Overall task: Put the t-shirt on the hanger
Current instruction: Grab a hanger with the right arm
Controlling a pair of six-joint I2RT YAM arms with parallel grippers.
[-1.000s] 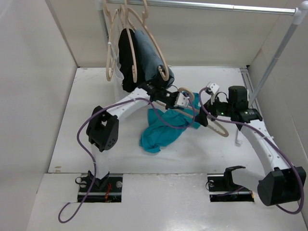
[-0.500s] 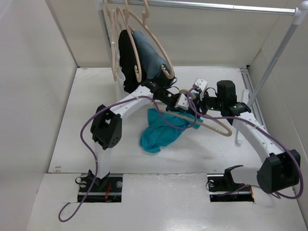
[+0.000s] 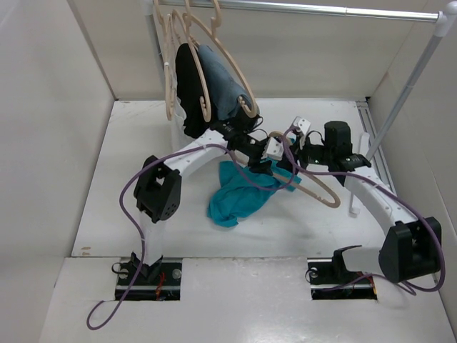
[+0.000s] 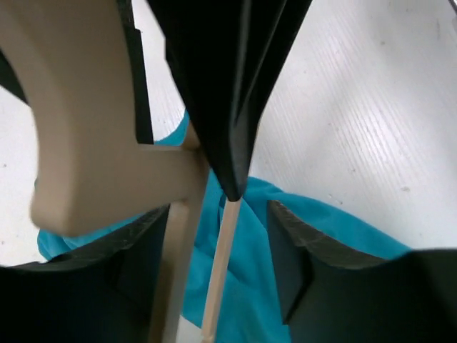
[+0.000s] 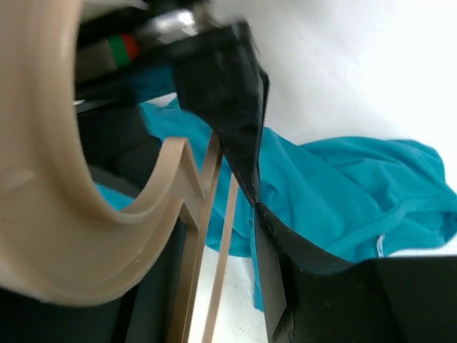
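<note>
The teal t-shirt (image 3: 239, 200) lies crumpled on the white table, under both grippers. The beige hanger (image 3: 321, 189) hangs tilted above it, hook at the back and one arm running to the front right. My left gripper (image 3: 275, 158) is open. Its jaws stand apart around the hanger's neck (image 4: 93, 171), with the t-shirt (image 4: 250, 271) below. My right gripper (image 3: 291, 163) comes in from the right and is closed in on the hanger's bars (image 5: 193, 264). The hanger's thick curve (image 5: 57, 214) fills the left of that view and the t-shirt (image 5: 357, 193) lies behind.
A metal rail (image 3: 321, 8) crosses the back. Hangers with a black garment (image 3: 189, 86) and a grey-blue garment (image 3: 223, 82) hang from it, beside a bare hanger (image 3: 168, 71). The rack's white post (image 3: 400, 107) stands at the right. White walls enclose the table.
My right gripper moved left to the hanger and closed in on it. My left gripper, which was shut on the hanger, has opened. The hanger's free arm shifted slightly.
</note>
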